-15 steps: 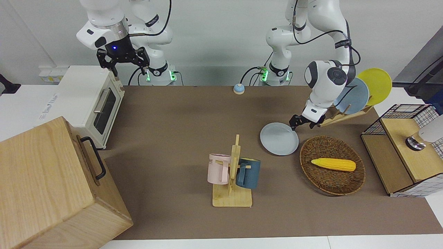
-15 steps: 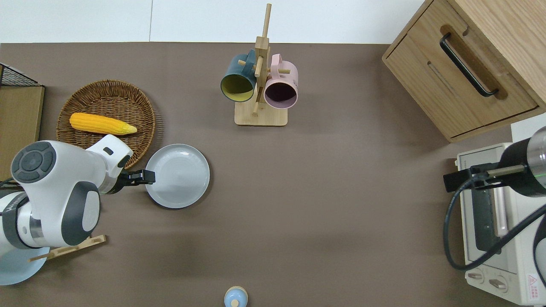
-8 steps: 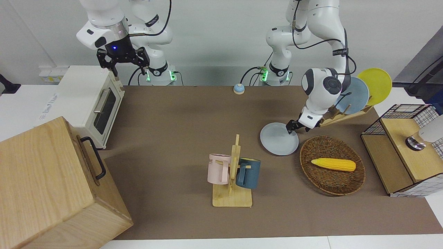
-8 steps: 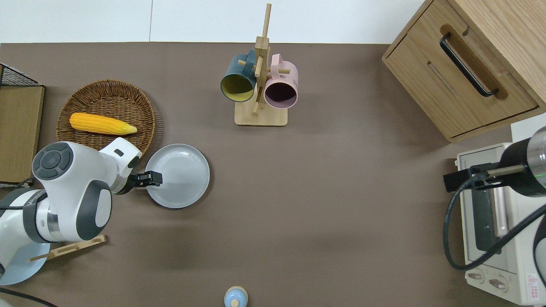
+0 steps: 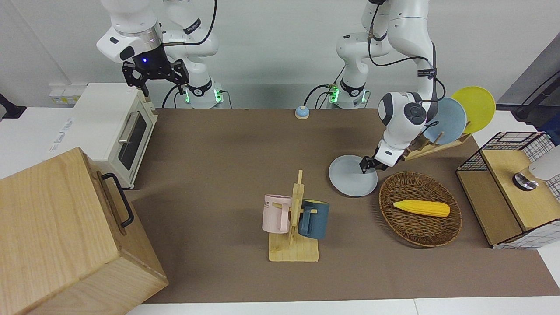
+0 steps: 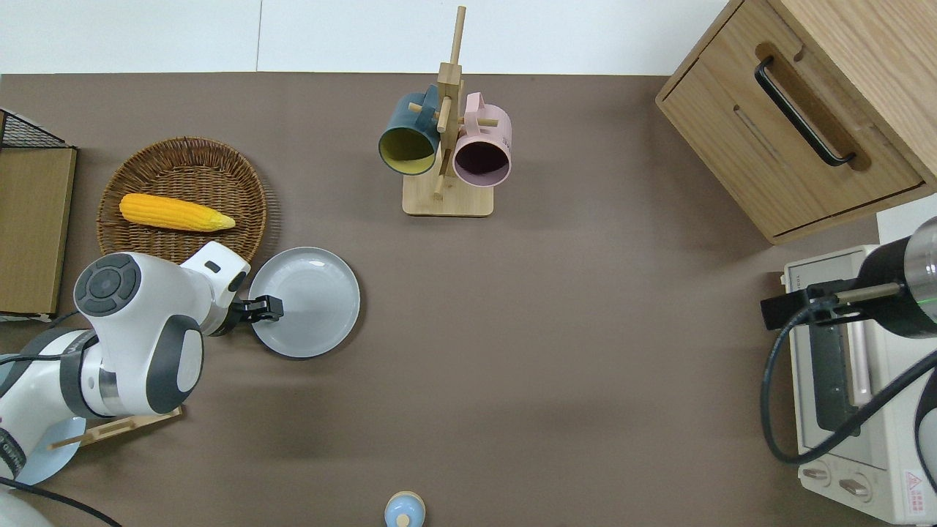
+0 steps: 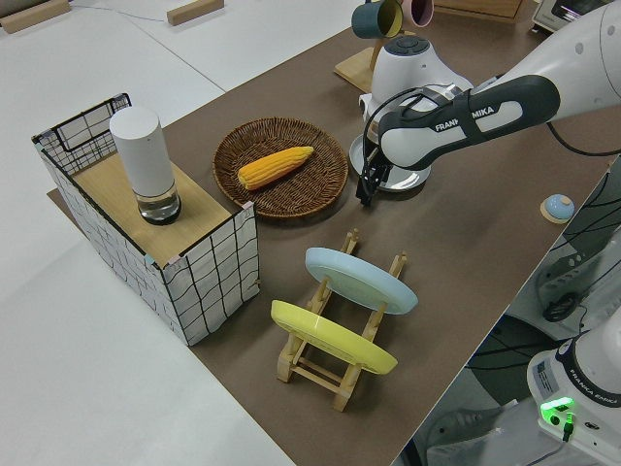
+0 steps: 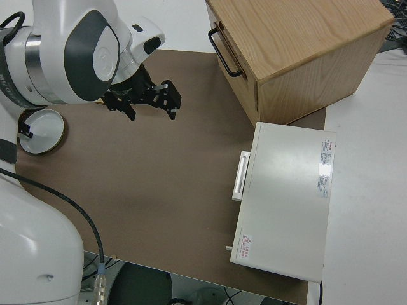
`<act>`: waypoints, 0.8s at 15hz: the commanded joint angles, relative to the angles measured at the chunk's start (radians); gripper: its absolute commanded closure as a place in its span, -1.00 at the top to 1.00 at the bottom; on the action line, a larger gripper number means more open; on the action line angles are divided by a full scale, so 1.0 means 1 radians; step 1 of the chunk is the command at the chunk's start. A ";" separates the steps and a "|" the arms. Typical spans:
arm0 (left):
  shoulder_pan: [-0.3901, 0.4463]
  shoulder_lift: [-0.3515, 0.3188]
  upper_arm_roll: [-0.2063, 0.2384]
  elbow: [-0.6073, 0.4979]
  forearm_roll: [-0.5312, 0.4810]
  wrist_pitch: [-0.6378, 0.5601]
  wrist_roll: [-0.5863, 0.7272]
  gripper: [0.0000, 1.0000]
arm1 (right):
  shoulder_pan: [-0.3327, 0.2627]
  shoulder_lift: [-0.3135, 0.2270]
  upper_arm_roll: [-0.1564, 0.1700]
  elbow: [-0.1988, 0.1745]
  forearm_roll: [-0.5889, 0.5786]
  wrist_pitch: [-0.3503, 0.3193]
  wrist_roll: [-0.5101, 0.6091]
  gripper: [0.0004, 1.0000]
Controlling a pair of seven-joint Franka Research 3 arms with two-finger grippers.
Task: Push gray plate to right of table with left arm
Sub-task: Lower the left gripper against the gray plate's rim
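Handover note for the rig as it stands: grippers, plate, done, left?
Left gripper: low over the gray plate, at its edge toward the left arm's end; contact can't be confirmed.
Right arm: parked, gripper open.
Gray plate: flat on the table, beside the wicker basket, toward the left arm's end.
Done: approach. Left: the whole push toward the right arm's end.

Even, diffuse lighting from above, bright throughout. Soft shadows only: a faint one under the left arm [image 6: 139,351] on the table [image 6: 556,366], another beside the wooden cabinet [image 5: 65,236]. Mild glare on glossy arm shells. Focus sharp, no motion blur, no edge distortion visible.
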 commanded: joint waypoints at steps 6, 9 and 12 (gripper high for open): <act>-0.020 -0.007 -0.001 -0.026 -0.012 0.031 -0.030 -1.00 | -0.024 -0.009 0.019 0.000 -0.008 -0.014 -0.008 0.99; -0.022 -0.007 -0.002 -0.028 -0.012 0.031 -0.027 -1.00 | -0.024 -0.009 0.019 0.000 -0.008 -0.014 -0.008 0.99; -0.026 -0.007 -0.008 -0.028 -0.012 0.031 -0.014 -1.00 | -0.024 -0.009 0.019 0.000 -0.008 -0.016 -0.008 0.99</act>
